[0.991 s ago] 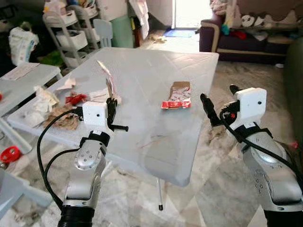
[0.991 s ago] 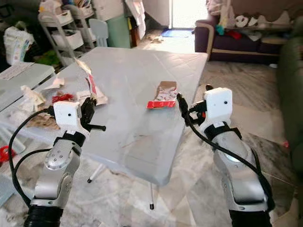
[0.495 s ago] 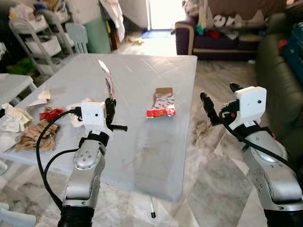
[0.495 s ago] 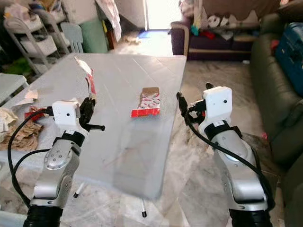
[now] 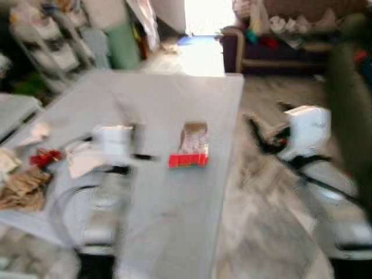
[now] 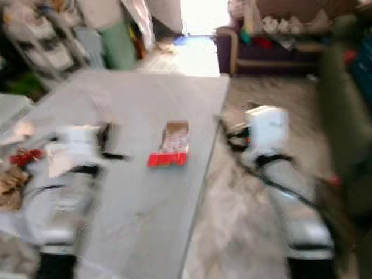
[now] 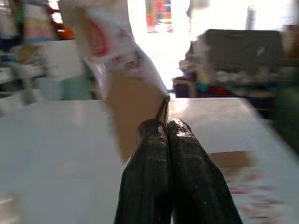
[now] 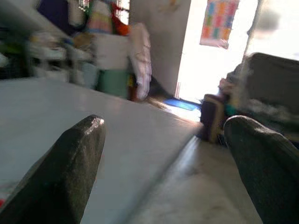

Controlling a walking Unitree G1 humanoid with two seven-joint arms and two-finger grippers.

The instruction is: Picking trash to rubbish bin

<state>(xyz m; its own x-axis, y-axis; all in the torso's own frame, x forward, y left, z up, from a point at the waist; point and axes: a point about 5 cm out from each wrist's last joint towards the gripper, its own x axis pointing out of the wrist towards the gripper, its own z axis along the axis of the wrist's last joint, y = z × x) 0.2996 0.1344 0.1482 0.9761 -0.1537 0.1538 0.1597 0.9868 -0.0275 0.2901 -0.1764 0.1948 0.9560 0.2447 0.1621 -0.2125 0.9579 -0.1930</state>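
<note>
Both eye views are blurred. My left gripper (image 5: 138,152) is held over the white table (image 5: 174,93), shut on a thin red, white and brown wrapper (image 7: 122,70) that sticks up past its fingertips. A second red and white packet (image 5: 189,146) lies flat in the middle of the table, to the right of that gripper. My right gripper (image 5: 260,135) hovers past the table's right edge over the floor, open, with nothing between its fingers (image 8: 70,172).
Crumpled paper and a red scrap (image 5: 43,157) lie at the table's left edge. White shelf racks (image 5: 46,40) and a pale green object (image 5: 122,43) stand at the back left. A dark sofa (image 5: 273,40) is at the back, a green one (image 5: 349,75) on the right.
The whole picture has shifted and blurred, so the camera is moving. Both arms have moved with it, and the left gripper still holds its wrapper.
</note>
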